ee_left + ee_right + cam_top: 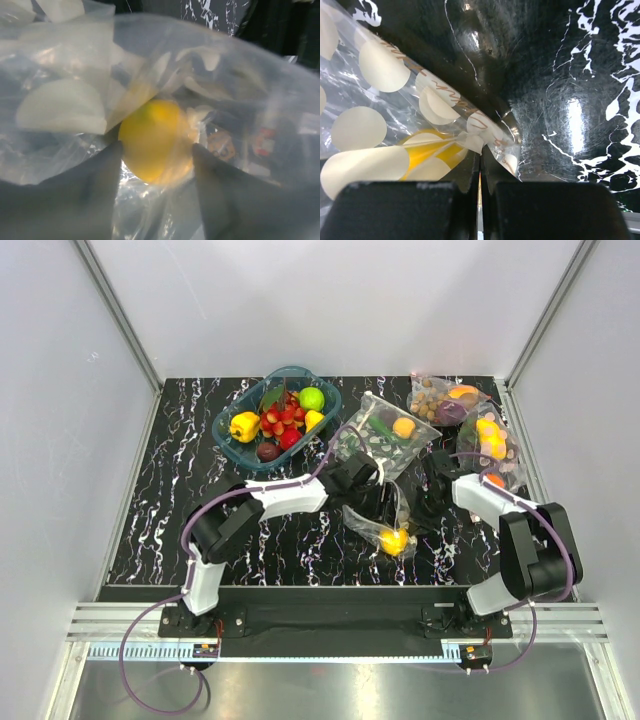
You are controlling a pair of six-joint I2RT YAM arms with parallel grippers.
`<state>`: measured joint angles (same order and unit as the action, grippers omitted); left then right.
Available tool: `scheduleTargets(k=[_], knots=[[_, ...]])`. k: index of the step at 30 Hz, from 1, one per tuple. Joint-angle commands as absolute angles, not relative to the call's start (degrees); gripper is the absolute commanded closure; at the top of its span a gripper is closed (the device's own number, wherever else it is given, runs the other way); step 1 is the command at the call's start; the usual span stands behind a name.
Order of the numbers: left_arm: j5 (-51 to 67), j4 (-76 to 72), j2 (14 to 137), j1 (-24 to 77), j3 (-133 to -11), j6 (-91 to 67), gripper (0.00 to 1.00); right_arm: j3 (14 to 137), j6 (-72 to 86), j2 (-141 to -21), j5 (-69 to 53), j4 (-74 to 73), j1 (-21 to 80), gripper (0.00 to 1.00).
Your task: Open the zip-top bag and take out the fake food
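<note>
We are seeing the zip-top bag (372, 523) lying mid-way across the table (300, 550), long axis running roughly far-to-near, yellow fruit (152, 137) sagging at its near end. The right gripper (480, 165) is clamping the bag's edge; the left gripper (156, 147) is straddling the fruit (gripping or not, we cannot tell)

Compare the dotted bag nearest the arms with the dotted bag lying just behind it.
The near bag holds one yellow fruit; the far bag shows a green piece and an orange one. The near bag's edge is pinched in the right pincer; the far bag lies loose on the table. Both are clear plastic with white dots.
</note>
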<state>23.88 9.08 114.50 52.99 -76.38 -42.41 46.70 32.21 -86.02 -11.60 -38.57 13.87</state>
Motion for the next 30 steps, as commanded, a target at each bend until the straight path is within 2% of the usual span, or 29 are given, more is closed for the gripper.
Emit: scheduleTargets(k=[1, 2, 4, 5, 8, 9, 13, 20, 30], knots=[[25.84, 6.94, 112.07, 53.27, -76.12, -42.54, 0.49, 50.35, 32.79, -86.05, -14.42, -34.36, 15.21, 1.00], [25.58, 7.38, 111.63, 52.91, -75.59, -42.54, 0.55, 50.62, 32.52, -85.35, -13.98, -34.97, 15.29, 1.00], [25.23, 7.38, 110.31, 51.25, -73.49, -43.41, 0.60, 50.80, 32.00, -82.11, -12.14, -35.59, 15.21, 0.99], [25.14, 6.69, 109.69, 50.54, -72.35, -43.85, 0.66, 50.80, 31.73, -80.87, -11.43, -36.12, 15.21, 0.97], [25.93, 3.61, 107.50, 47.91, -69.10, -45.96, 0.76, 50.63, 30.68, -76.65, -10.28, -37.35, 15.03, 0.83], [26.45, 3.34, 107.14, 47.38, -68.82, -46.40, 0.85, 50.36, 30.33, -75.77, -10.11, -37.70, 15.20, 0.79], [28.38, 2.99, 106.00, 45.71, -69.69, -46.49, 0.98, 50.19, 28.05, -70.59, -11.50, -39.37, 15.21, 0.62], [34.80, -2.64, 103.10, 42.72, -67.68, -52.29, 1.00, 46.85, 26.45, -67.32, -19.51, -34.64, 16.34, 0.44], [40.94, -7.20, 101.34, 42.10, -66.09, -56.16, 1.00, 47.90, 24.70, -75.84, -21.18, -28.39, 17.23, 0.39]])
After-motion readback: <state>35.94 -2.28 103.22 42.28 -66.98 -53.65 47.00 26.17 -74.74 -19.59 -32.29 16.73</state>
